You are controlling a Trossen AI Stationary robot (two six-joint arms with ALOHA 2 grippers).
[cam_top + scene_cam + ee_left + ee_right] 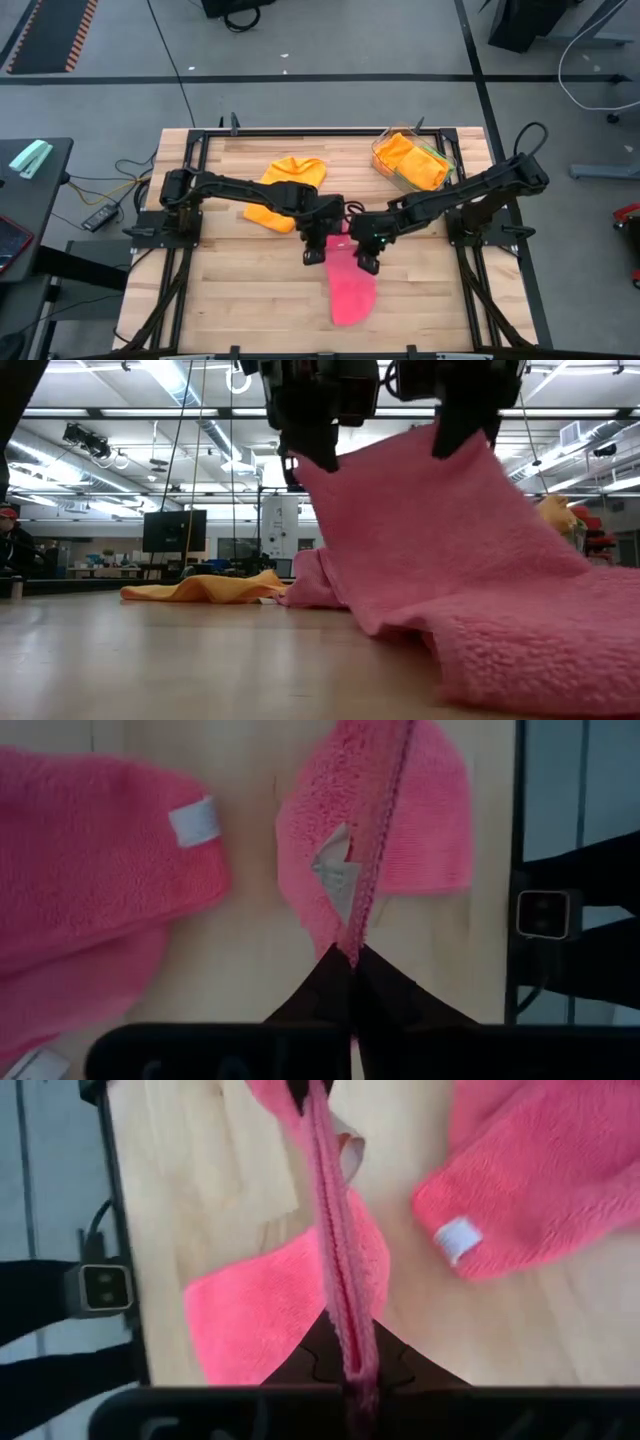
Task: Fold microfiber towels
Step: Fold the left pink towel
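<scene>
Bright, even overhead strip lights [190, 382]; near pink towel [480, 560] slightly soft.

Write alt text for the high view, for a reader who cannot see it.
Both end effectors, left and right, pinch the upper edge of a pink microfiber towel at the middle of a wooden table. An orange towel lies behind; a clear tray of orange towels sits at the back right.

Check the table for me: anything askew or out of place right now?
Nothing damaged. The pink towel hangs between the left gripper and right gripper, both shut on its edge. An orange towel lies crumpled at the table's far side; more sit bunched in the clear tray.
</scene>
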